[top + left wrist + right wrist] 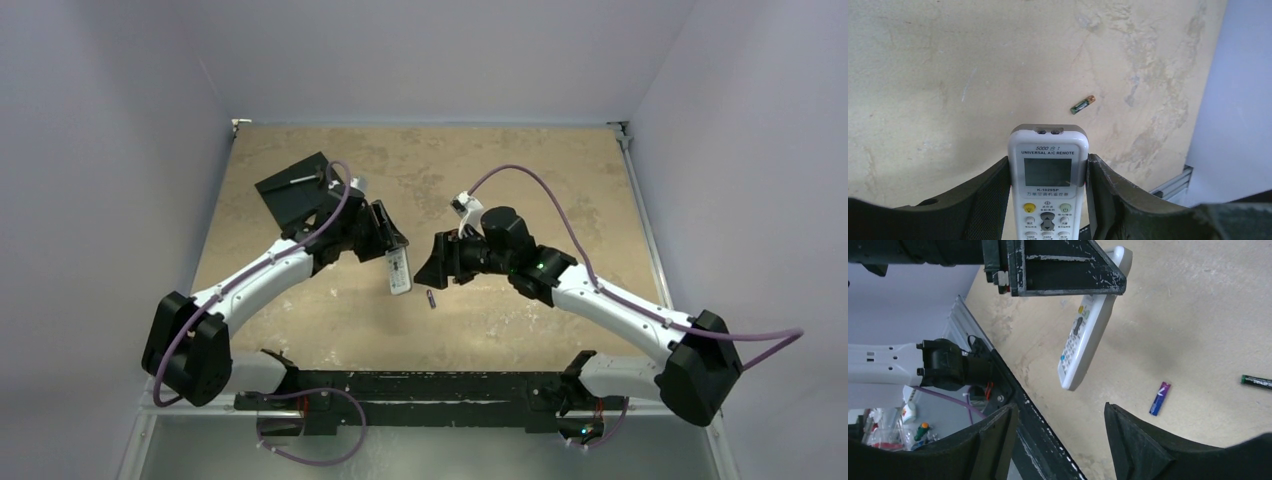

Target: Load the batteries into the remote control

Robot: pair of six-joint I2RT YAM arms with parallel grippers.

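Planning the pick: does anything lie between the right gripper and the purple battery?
Nothing visible does: the purple battery lies on bare table near the right gripper; the remote control hangs well aside.

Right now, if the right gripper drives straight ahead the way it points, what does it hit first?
Likely the remote, held by the left gripper. The purple battery lies off to the side. Whether the heights match is unclear.

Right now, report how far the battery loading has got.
Done: the remote control is picked up, clamped in the left jaws, button side toward the left wrist camera. In hand: only that; the right jaws stand open and empty. Left: the purple battery and the green-gold battery both lie loose on the table. Neither is loaded; the remote's back is out of view.
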